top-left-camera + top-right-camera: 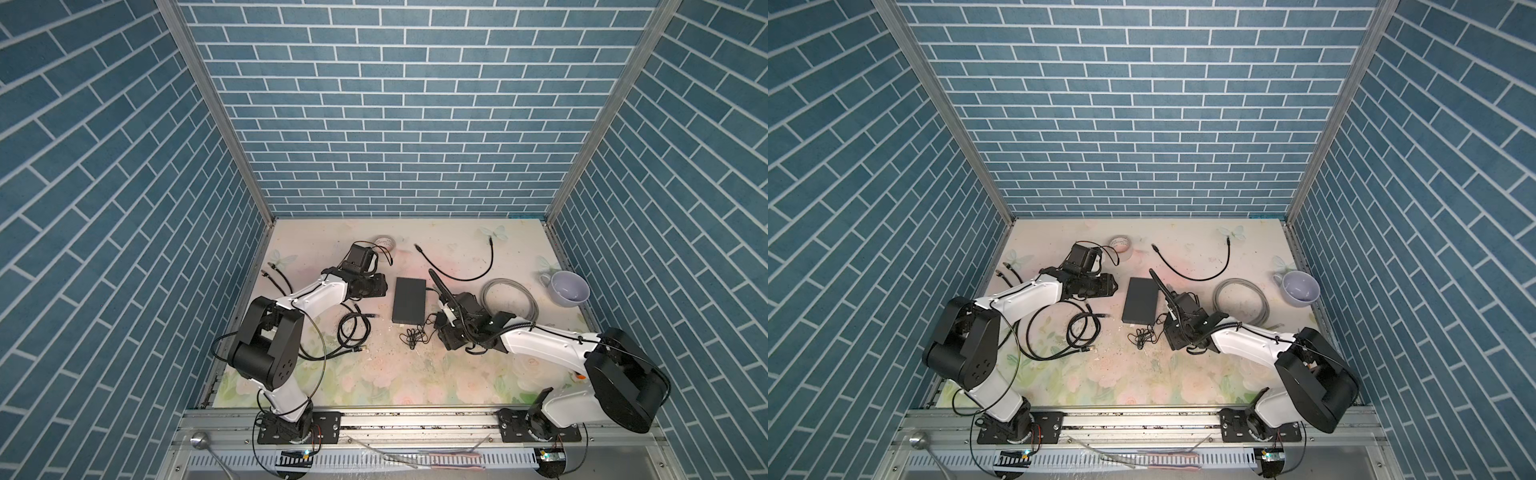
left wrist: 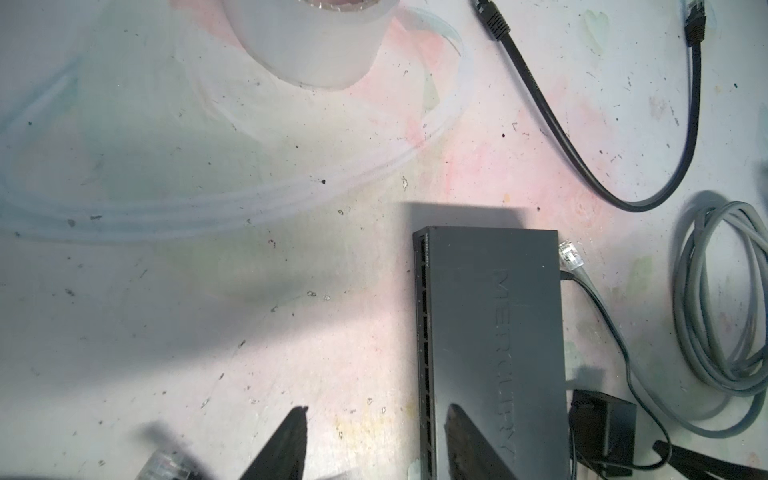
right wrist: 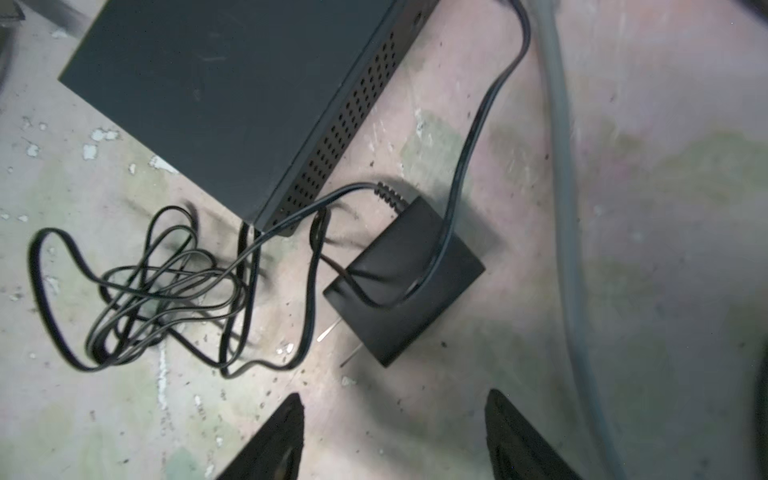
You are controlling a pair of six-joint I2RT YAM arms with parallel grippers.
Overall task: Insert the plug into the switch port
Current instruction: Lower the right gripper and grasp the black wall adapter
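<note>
My right claw (image 3: 394, 395) stood wide and empty just beside one power adapter (image 3: 403, 278). My left claw (image 2: 376, 411) was open too, one finger over the single switch (image 1: 409, 299) mid-tabletop. The adapter cord's plug (image 2: 564, 274) met the switch's right-hand side. One grey cable coil (image 2: 692, 299) and one cup (image 1: 569, 289) lay toward the tabletop's right edge.

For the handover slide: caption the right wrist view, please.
Right tool open and empty, near the black power adapter and its tangled cord, beside the vented edge of the switch.
</note>
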